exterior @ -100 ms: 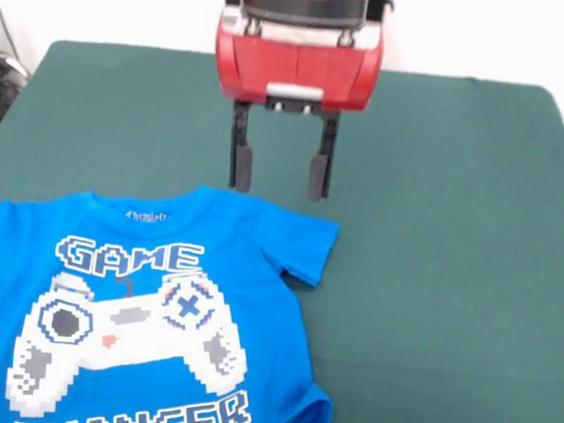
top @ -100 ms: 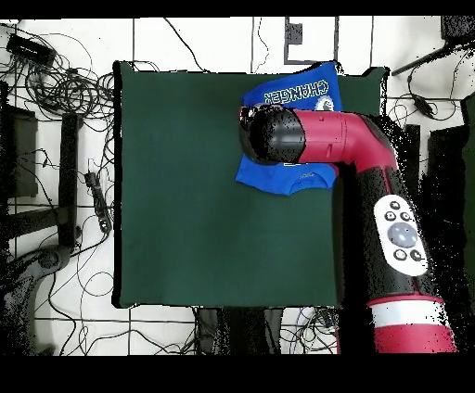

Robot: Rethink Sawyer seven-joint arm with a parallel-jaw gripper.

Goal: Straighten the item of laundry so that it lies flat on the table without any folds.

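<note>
Hovering just behind the collar edge of the T-shirt (exterior @ -100 ms: 153, 309), the gripper (exterior @ -100 ms: 279, 176) hangs with its two black fingers (exterior @ -100 ms: 241, 163) spread apart and nothing between them, tips above the green table (exterior @ -100 ms: 439, 237) rather than on the cloth. The shirt sits at the near left of the table in the front view, printed side up, with its bottom hem running out of the picture; from overhead it lies close to the table's top edge, towards the right corner, half hidden under the red arm (top @ -100 ms: 371, 158). It looks mostly spread, but not finished: the sleeve nearest the gripper is spread outward, nearly flat, but the lower corner of the hem on that side is curled up in a rounded fold. So this reads as the approach before a tidy-up pull. By my reckoning the next move calls for dropping onto the curled hem corner, pinching a single layer only, and drawing it outward, away from the print, without dragging the whole shirt towards the table's edge. As for writing: big white pixel letters spell "GAME" above a game controller, with "CHANGER" cut off below; overhead, "CHANGER" reads clearly. A small neck label has print too tiny to make out.
</note>
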